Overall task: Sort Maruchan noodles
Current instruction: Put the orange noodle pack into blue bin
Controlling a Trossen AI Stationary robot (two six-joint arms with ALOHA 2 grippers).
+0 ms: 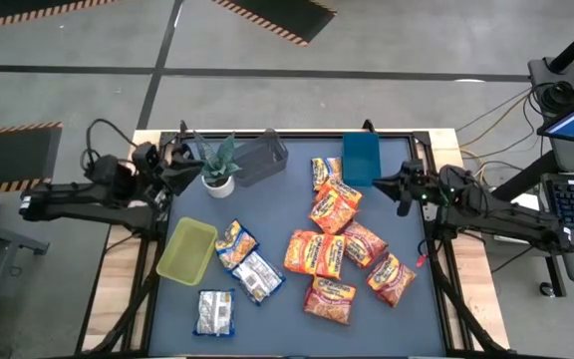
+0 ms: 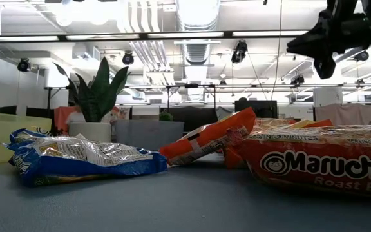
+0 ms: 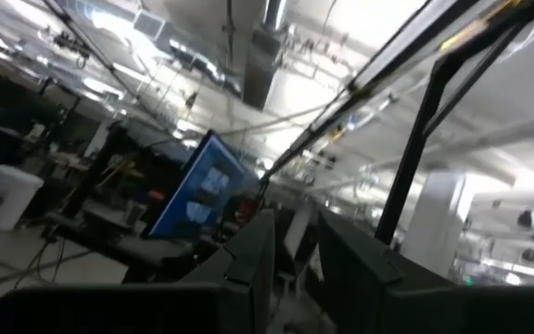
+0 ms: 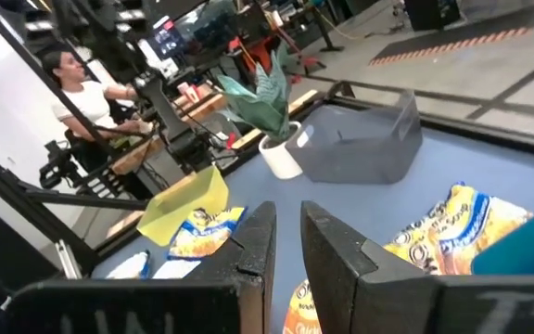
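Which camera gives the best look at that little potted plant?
The high view: the potted plant shows whole beside the grey bin. The low view shows it far off behind packets; the right wrist view shows it slanted; the left wrist view misses it.

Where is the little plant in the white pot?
In the high view, the potted plant stands near the table's far left corner, between the left gripper and the grey bin, with the yellow-green bin nearer the front.

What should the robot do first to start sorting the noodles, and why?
Probably swing the left end effector in over the table toward the plastic noodle packets. Both arms hang at the table's edges holding nothing, all packets lie loose on the blue-grey table, and the yellow-green plastic bin looks empty.
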